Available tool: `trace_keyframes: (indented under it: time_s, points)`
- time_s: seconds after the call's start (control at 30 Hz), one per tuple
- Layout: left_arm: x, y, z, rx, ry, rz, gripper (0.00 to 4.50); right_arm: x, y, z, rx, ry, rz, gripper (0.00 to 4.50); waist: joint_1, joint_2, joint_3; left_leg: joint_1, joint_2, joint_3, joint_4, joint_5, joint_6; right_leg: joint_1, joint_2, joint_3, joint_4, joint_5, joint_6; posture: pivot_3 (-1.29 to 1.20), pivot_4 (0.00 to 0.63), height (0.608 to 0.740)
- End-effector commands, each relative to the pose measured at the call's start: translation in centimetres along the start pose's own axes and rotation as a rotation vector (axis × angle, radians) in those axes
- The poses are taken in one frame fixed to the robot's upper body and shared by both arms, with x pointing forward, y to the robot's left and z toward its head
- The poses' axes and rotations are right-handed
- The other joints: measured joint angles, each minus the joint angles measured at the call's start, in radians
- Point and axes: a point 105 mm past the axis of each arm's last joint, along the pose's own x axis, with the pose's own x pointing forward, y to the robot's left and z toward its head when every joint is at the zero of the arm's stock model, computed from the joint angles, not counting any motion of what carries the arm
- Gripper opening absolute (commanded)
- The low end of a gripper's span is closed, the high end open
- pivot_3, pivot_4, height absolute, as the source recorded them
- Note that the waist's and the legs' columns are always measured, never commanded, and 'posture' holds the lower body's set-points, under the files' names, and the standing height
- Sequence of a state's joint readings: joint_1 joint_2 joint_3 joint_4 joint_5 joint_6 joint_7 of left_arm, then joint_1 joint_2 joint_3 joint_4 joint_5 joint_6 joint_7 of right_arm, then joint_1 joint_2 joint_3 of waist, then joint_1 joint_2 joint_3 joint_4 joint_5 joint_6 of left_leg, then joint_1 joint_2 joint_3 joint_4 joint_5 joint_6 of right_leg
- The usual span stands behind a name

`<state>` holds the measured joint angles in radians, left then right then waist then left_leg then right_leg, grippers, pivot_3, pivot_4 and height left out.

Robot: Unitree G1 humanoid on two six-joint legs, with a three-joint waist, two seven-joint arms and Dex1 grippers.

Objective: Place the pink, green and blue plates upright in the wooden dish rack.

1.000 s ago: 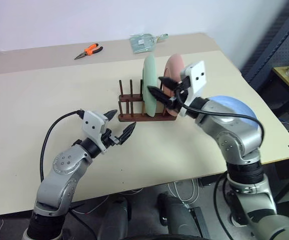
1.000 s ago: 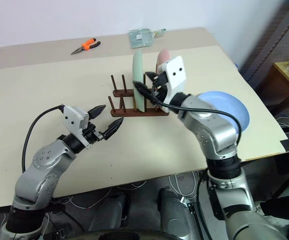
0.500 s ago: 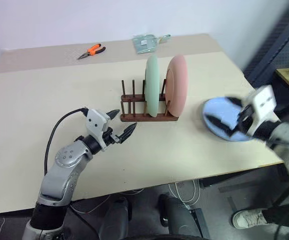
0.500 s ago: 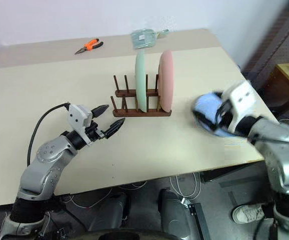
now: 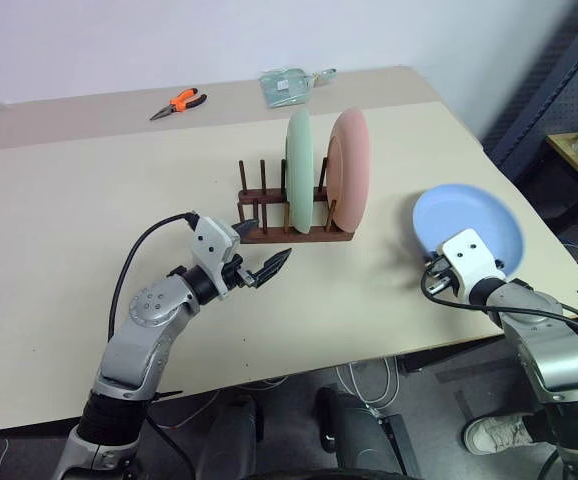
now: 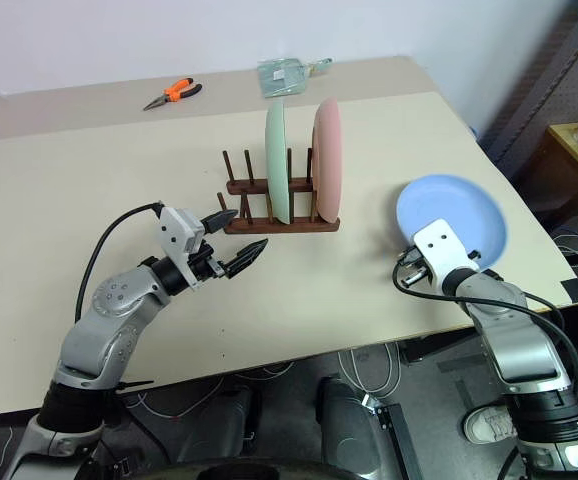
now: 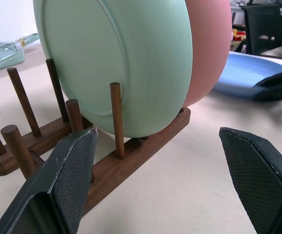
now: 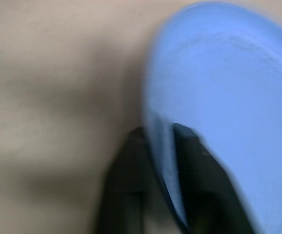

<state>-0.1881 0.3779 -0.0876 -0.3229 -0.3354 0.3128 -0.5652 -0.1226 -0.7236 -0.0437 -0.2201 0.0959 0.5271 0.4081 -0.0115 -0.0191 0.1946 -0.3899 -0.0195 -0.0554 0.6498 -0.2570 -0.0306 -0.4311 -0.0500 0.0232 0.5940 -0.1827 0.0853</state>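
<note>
You had the green plate [image 5: 300,170] and pink plate [image 5: 351,166] upright in the wooden dish rack [image 5: 294,232], centre frame. The blue plate [image 5: 467,222] lay flat at right, its near rim pinched by the right gripper [image 8: 161,146]. The left gripper [image 5: 261,258] hung wide, empty, lower left of the rack.

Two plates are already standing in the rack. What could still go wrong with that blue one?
The right gripper pinches only the blue plate by its rim, so the plate might slip or tip when lifted. Carrying it to the rack, it could knock the pink plate or green plate over.

Right pincer [image 8: 161,161] now seemingly nips blue plate [image 5: 469,217]
</note>
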Motion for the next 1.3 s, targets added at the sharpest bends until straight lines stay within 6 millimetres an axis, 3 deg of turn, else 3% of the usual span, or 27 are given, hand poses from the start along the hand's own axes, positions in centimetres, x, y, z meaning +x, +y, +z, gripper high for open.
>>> trace_keyframes:
  time_s: [0.03, 0.13, 0.23, 0.33, 0.43, 0.53, 0.63, 0.77, 1.0, 1.1, 1.3]
  points:
    - [-0.5, 0.7, 1.1, 0.049, -0.048, 0.05, 4.12, -1.2, -2.5, 6.4, -0.106, -0.243, -0.103, 0.05, -0.003, 0.0, 0.0, 0.0, 0.0, 0.0, 0.0, 0.0, 0.0, 0.0, 0.0, 0.0, 0.0, 0.0, 0.0, 0.0, 0.15, 0.739]
    - [-1.5, 3.2, 0.8, 0.111, -0.043, 0.187, 4.12, -4.1, -4.5, 14.3, -0.006, -0.593, -0.167, 0.05, -0.009, 0.002, 0.001, 0.0, 0.001, 0.001, 0.0, 0.0, 0.0, -0.001, 0.001, 0.001, 0.001, 0.0, 0.0, 0.0, 0.15, 0.739]
    - [-2.7, 5.9, 0.6, 0.146, -0.052, 0.339, 4.12, -8.6, -5.1, 21.2, 0.276, -0.966, -0.047, 0.05, -0.005, 0.003, 0.001, 0.001, 0.002, 0.0, -0.001, 0.0, 0.0, -0.002, 0.003, 0.001, 0.002, 0.001, 0.0, 0.0, 0.15, 0.739]
    - [-3.6, 7.6, 0.4, 0.195, -0.054, 0.438, 4.12, -12.0, -3.3, 25.0, 0.463, -1.182, 0.232, 0.05, 0.006, 0.0, 0.0, 0.0, 0.003, -0.005, -0.002, 0.0, 0.0, -0.001, 0.003, -0.003, 0.002, 0.002, -0.002, 0.0, 0.15, 0.739]
    - [-4.3, 8.6, 0.1, 0.196, -0.061, 0.509, 4.12, -13.5, -1.0, 27.3, 0.696, -1.283, 0.522, 0.05, 0.004, 0.0, 0.0, -0.001, 0.005, -0.004, -0.002, 0.0, 0.001, 0.0, 0.001, -0.004, 0.001, 0.002, -0.002, 0.0, 0.15, 0.739]
    - [-4.5, 8.7, -0.1, 0.19, -0.063, 0.516, 4.12, -13.6, 1.8, 28.9, 0.897, -1.277, 0.793, 0.05, -0.003, 0.001, 0.001, 0.0, 0.005, -0.002, -0.001, 0.0, 0.001, 0.0, -0.001, -0.001, 0.001, 0.002, -0.003, 0.0, 0.15, 0.739]
    - [-4.4, 8.1, -0.3, 0.168, -0.064, 0.489, 4.12, -11.2, 4.4, 29.7, 1.095, -1.144, 0.928, 0.05, -0.007, 0.001, 0.001, 0.0, 0.005, -0.002, -0.001, 0.0, 0.001, 0.0, 0.0, -0.001, 0.002, 0.002, -0.003, 0.0, 0.15, 0.739]
    - [-5.0, 6.9, -1.4, 0.15, -0.013, 0.428, 4.12, -7.4, 6.9, 30.4, 1.235, -0.959, 0.961, 0.05, -0.009, 0.002, 0.001, 0.0, 0.006, -0.001, -0.002, 0.0, 0.001, -0.001, 0.001, -0.001, 0.003, 0.003, -0.003, 0.0, 0.15, 0.739]
    - [-6.4, 4.5, -4.0, 0.15, 0.101, 0.317, 4.12, -3.6, 10.2, 31.7, 1.269, -0.745, 0.943, 0.05, -0.008, 0.002, 0.001, -0.001, 0.007, -0.001, -0.002, 0.0, 0.001, -0.004, 0.001, -0.001, 0.003, 0.003, -0.003, 0.0, 0.15, 0.739]
    - [-6.3, 4.2, -4.2, 0.138, 0.105, 0.318, 4.12, -2.9, 11.2, 31.9, 1.259, -0.695, 0.9, 0.05, -0.008, 0.002, 0.001, -0.001, 0.007, -0.001, -0.002, 0.0, 0.001, -0.004, 0.001, -0.001, 0.003, 0.003, -0.004, 0.0, 0.15, 0.739]
    - [-5.9, 3.9, -4.0, 0.12, 0.091, 0.309, 4.12, -2.0, 11.1, 31.5, 1.218, -0.676, 0.794, 0.05, -0.008, 0.002, 0.001, -0.001, 0.007, -0.001, -0.002, 0.0, 0.001, -0.004, 0.001, -0.001, 0.003, 0.003, -0.004, 0.0, 0.15, 0.739]
